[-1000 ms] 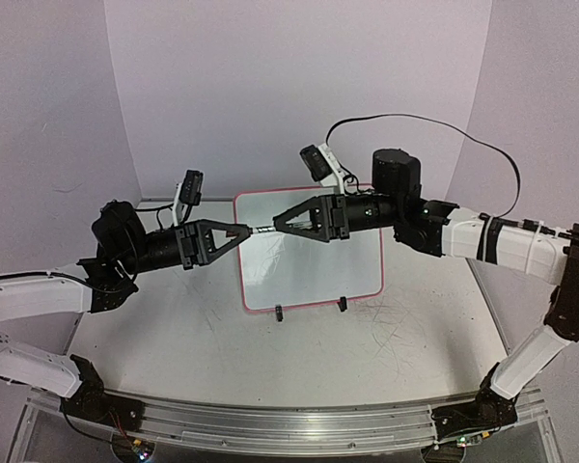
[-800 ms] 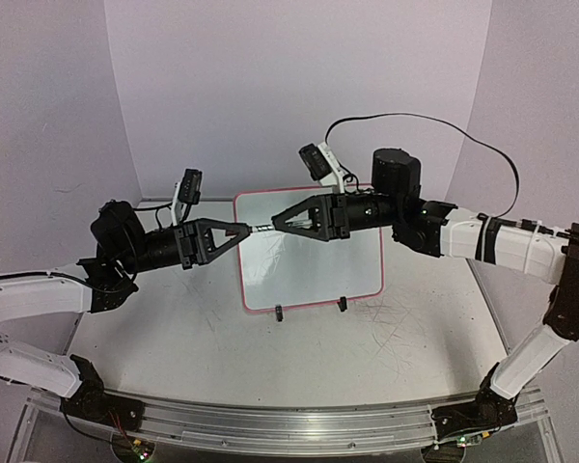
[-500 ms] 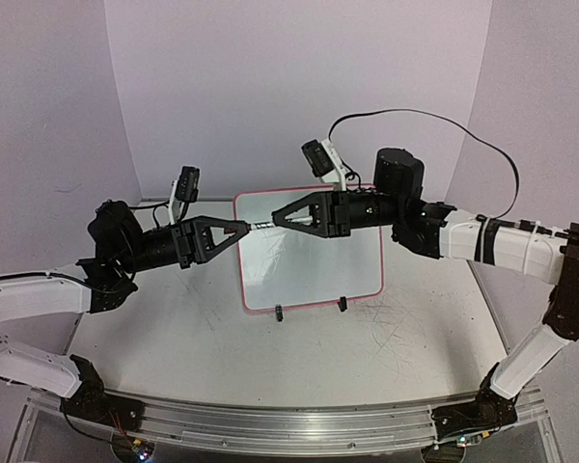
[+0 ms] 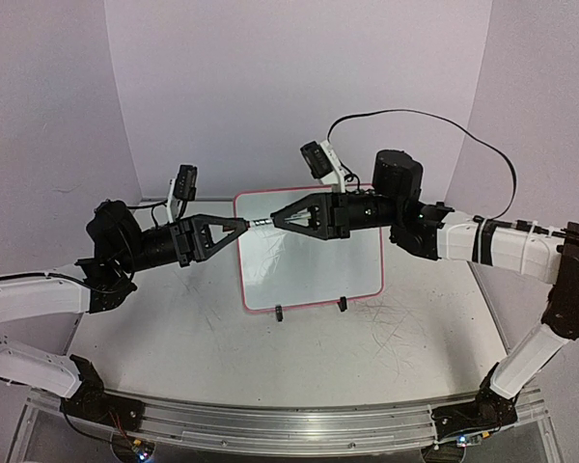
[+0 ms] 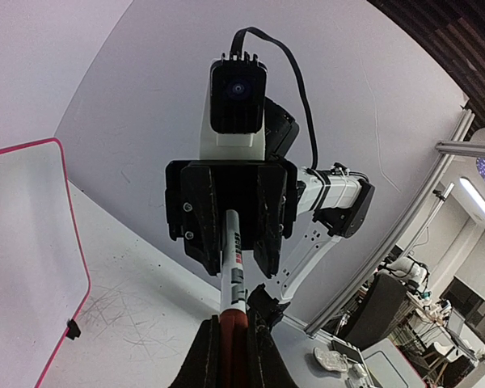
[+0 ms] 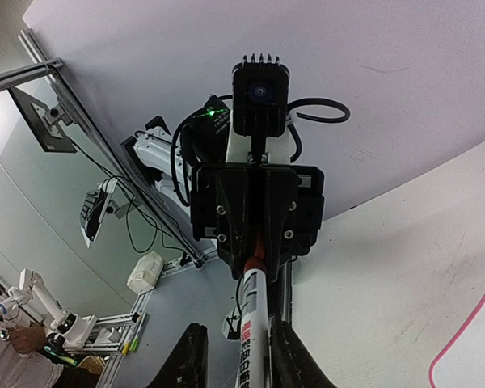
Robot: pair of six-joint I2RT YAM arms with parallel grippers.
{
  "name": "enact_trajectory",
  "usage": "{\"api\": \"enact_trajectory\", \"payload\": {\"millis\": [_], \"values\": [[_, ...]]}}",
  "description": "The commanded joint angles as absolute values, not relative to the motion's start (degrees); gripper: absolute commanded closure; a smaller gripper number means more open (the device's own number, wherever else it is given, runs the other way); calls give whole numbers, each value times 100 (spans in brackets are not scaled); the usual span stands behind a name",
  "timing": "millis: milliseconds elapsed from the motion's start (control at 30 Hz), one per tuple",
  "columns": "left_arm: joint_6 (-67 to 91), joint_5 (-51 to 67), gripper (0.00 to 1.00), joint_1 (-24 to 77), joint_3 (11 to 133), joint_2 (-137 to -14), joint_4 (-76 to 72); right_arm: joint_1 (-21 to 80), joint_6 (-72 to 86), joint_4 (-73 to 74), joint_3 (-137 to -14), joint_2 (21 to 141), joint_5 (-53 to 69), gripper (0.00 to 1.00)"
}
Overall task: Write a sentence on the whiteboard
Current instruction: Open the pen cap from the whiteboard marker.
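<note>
- The left gripper [image 4: 243, 224] and the right gripper [image 4: 275, 222] meet tip to tip at the centre of the top view. Each is at one end of the marker [image 4: 260, 223]: the left clamped on the red end, the right still part open around the white barrel.
- The whiteboard [image 4: 318, 265] sits on the table [image 4: 222, 328] with its clip feet at its lower edge. In the picture the marker crosses its upper left corner. I make out no writing on it, so the task looks barely begun.
- This reads as uncapping (a judgement only). If the pull runs off the marker's axis, the cap may jam or the barrel may twist between the pads.
- The right wrist view shows a wide gap beside the barrel, so that grip is not yet closed. A slip would drop the marker onto the board.
- A sudden release could swing an arm into the board and knock it askew.
</note>
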State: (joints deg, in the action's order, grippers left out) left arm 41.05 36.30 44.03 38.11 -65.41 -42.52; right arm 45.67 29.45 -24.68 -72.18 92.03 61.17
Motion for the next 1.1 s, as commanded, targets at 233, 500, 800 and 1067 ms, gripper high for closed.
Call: {"api": "enact_trajectory", "payload": {"millis": [233, 500, 800, 1067], "values": [[4216, 3564, 100, 4377, 3807, -6518, -4526, 4579, 2975, -2864, -7280, 9309, 6099, 94], [4220, 3509, 100, 4377, 3771, -6523, -4525, 4577, 3101, -3033, -7244, 9284, 5966, 86], [4231, 3484, 100, 4377, 3725, -6498, -4521, 4579, 3244, -3154, -7203, 9309, 5883, 82], [4236, 3409, 100, 4377, 3733, -6478, -4525, 4578, 3252, -3184, -7202, 9375, 6006, 84]]}}
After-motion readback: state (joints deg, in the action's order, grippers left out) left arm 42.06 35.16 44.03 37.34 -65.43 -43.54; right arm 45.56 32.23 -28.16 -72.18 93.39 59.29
